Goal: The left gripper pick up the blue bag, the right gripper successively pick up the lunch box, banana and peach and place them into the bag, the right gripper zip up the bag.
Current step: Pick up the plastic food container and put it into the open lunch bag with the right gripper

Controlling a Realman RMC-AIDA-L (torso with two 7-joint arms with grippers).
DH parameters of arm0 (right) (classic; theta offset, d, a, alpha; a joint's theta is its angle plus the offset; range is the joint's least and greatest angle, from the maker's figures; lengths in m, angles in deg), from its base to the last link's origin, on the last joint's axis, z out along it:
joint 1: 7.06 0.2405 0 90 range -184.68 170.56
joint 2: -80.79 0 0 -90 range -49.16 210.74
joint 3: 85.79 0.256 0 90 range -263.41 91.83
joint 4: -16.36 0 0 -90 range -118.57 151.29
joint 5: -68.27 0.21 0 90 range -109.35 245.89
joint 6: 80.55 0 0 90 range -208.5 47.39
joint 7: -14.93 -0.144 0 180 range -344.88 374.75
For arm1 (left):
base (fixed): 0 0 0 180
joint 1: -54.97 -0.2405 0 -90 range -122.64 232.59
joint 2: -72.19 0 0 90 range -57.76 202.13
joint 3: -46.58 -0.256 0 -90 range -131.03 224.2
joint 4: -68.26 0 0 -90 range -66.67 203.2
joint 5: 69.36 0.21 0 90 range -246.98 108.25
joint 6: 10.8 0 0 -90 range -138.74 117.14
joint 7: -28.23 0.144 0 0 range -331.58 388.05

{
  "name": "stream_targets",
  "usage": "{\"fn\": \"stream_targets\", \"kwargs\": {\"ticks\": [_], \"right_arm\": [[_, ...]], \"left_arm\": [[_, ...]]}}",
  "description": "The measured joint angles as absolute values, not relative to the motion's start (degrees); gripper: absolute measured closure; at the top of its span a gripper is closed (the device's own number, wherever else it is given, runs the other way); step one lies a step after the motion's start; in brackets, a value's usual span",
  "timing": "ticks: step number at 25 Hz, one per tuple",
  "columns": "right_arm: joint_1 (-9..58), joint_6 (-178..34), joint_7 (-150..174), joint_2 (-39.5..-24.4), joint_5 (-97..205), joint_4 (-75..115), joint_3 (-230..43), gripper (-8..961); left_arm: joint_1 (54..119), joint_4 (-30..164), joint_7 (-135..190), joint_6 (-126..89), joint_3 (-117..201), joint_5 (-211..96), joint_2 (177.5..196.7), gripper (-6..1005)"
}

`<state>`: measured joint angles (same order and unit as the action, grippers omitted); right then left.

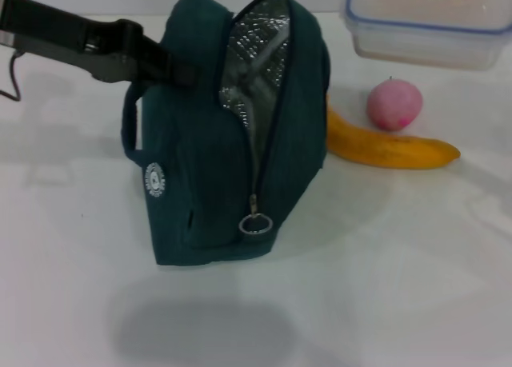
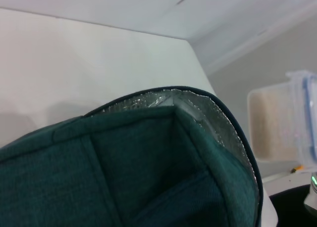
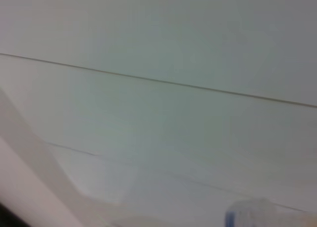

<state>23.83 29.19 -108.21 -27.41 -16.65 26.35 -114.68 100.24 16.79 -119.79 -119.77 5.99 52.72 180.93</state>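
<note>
The blue bag (image 1: 232, 135) hangs a little above the white table, with its shadow below it. Its zip is open and the silver lining (image 1: 256, 63) shows; the zip's ring pull (image 1: 255, 223) hangs at the lower front. My left gripper (image 1: 178, 69) reaches in from the upper left and is shut on the bag's top side. The bag fills the lower part of the left wrist view (image 2: 124, 172). The clear lunch box (image 1: 428, 23) with a blue-edged lid is held in the air at the back right by my right gripper. The pink peach (image 1: 394, 103) and the yellow banana (image 1: 392, 149) lie right of the bag. My right gripper is out of view.
The white table (image 1: 400, 287) stretches in front of and to the right of the bag. The lunch box also shows in the left wrist view (image 2: 280, 123). The right wrist view shows pale wall and surface, and a bit of the lunch box at the lower right.
</note>
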Motion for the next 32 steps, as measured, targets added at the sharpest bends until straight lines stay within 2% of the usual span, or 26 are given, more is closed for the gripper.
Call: {"fn": "stream_targets", "kwargs": {"ticks": [2, 11, 21, 32], "right_arm": [[25.7, 29.2, -109.0, -28.33, -15.8, 26.6, -114.7, 783], [30.9, 28.9, -109.9, -30.27, -15.6, 26.7, -115.3, 768], [31.6, 24.9, -109.9, -31.42, -16.0, 26.7, -118.4, 752], [29.1, 17.6, -109.5, -31.53, -16.1, 29.0, -126.9, 734]], "left_arm": [[101.0, 17.1, -119.7, -119.7, 6.0, 52.8, 181.15, 966], [102.4, 17.4, -119.7, -119.3, 5.9, 53.1, 181.71, 966], [102.4, 17.4, -119.1, -118.9, 6.1, 52.8, 182.11, 965], [101.9, 17.4, -118.6, -118.3, 6.5, 52.4, 181.86, 965]]}}
